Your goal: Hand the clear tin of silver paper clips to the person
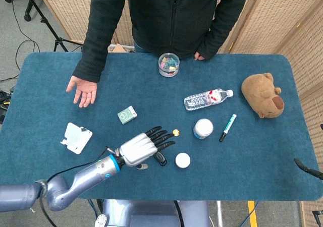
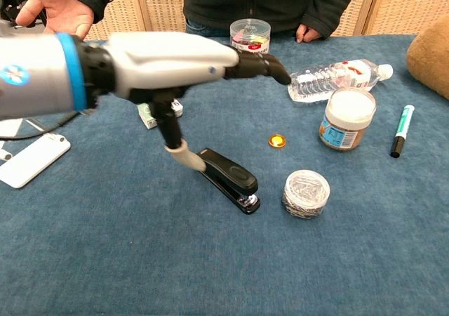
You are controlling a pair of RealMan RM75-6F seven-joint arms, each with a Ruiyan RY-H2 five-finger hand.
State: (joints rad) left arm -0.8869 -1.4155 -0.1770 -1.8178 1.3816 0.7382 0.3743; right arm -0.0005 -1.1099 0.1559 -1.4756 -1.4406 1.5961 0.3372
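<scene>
Left robot hand hovers open, fingers spread, holding nothing, over the stapler; the tin of paper clips sits on the desk just to its right, nearer the robot's edge. Right robot hand barely in view at far right, so left is nearer. Room around tin is open exc. the stapler alongside; person's open palm waits at far left.

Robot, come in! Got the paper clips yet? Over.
Left hand open, empty, above the stapler. Right hand barely in view. Paper clip tin untouched on table. Path clear.
</scene>
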